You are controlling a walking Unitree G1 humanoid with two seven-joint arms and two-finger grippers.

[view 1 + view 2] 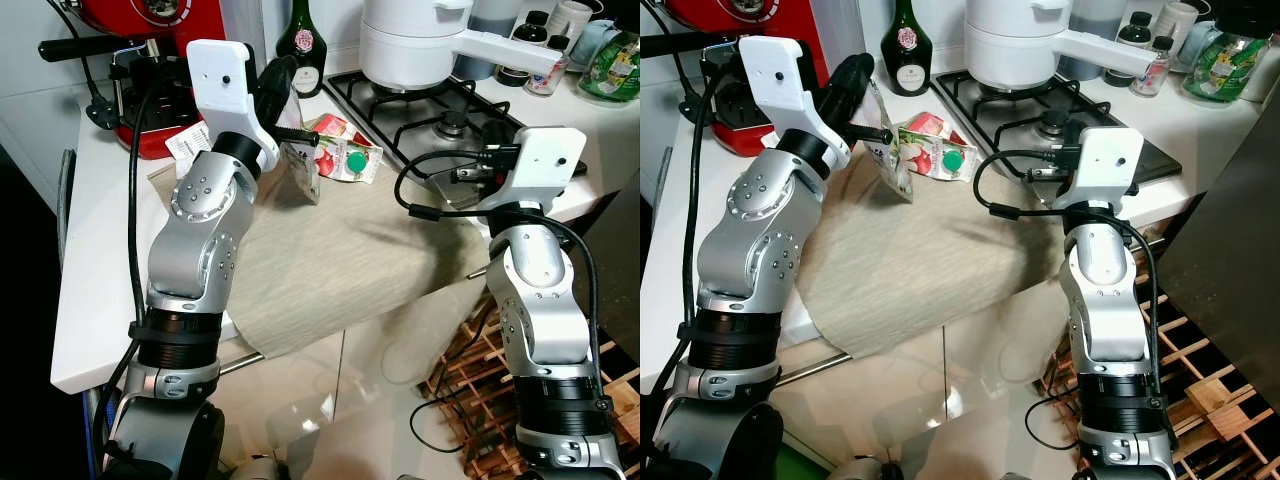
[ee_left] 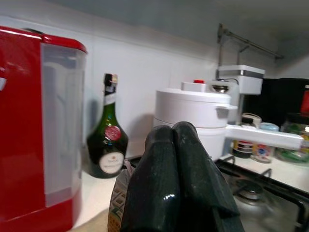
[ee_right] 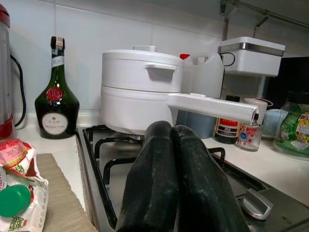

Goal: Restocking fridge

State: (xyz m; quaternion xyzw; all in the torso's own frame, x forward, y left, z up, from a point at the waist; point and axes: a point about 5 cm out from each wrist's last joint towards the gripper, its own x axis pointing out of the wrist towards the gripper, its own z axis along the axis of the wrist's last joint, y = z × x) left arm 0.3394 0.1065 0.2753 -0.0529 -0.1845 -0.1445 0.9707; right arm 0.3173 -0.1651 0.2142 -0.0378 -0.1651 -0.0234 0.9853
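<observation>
Left gripper (image 1: 862, 78) clamped on a food pouch (image 1: 890, 160) above the counter (image 1: 75, 300).

The pouch hung tilted from the closed black fingers (image 2: 176, 183) of the left gripper, its lower corner over the grey-green cloth (image 1: 330, 265) spread on the counter; whether that corner touched the cloth was hard to tell. Just beside it lay a second pouch with a green cap (image 1: 345, 150), printed with red fruit, between the cloth and the gas hob (image 1: 440, 115). On the hob stood a white pot (image 3: 140, 92) with a long white handle. A dark green bottle (image 3: 57, 104) stood against the wall near the hob, and a red coffee machine (image 1: 150, 60) sat at the counter's left end. The right gripper (image 3: 176, 179) was pressed shut on nothing, held near the hob's front edge.
</observation>
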